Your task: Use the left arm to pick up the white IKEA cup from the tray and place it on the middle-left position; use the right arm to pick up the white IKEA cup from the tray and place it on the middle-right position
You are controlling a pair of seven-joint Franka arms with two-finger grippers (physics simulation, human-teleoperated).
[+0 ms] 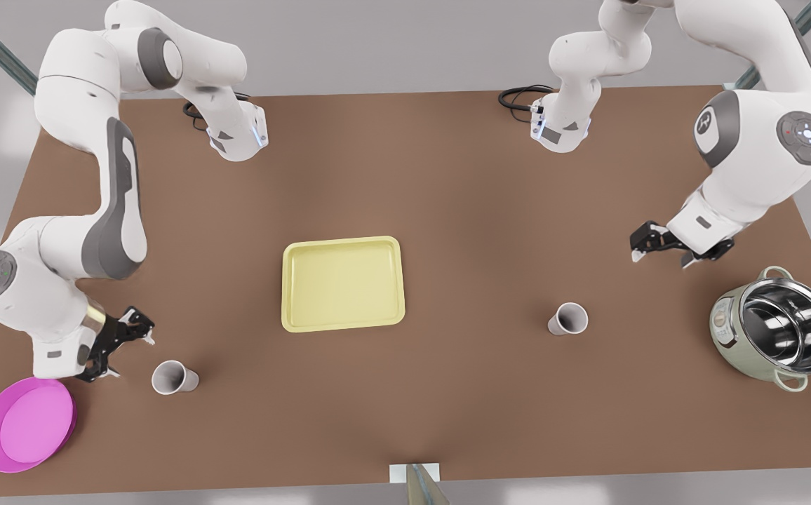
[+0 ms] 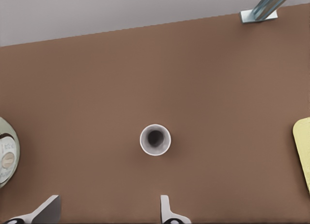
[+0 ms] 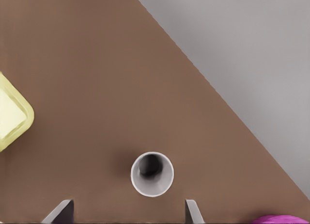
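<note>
Left gripper (image 1: 658,247), at the front view's right near the steel pot (image 1: 777,333), has its fingers (image 2: 165,208) spread wide and holding nothing, apart from the white cup (image 1: 568,318) standing upright on the brown table (image 1: 447,175). Right gripper (image 1: 121,347), at the front view's left beside the magenta bowl (image 1: 25,423), is likewise released and empty, close to the second white cup (image 1: 172,377) without touching it. The yellow tray (image 1: 342,283) sits mid-table between both cups; no legible writing is seen.
</note>
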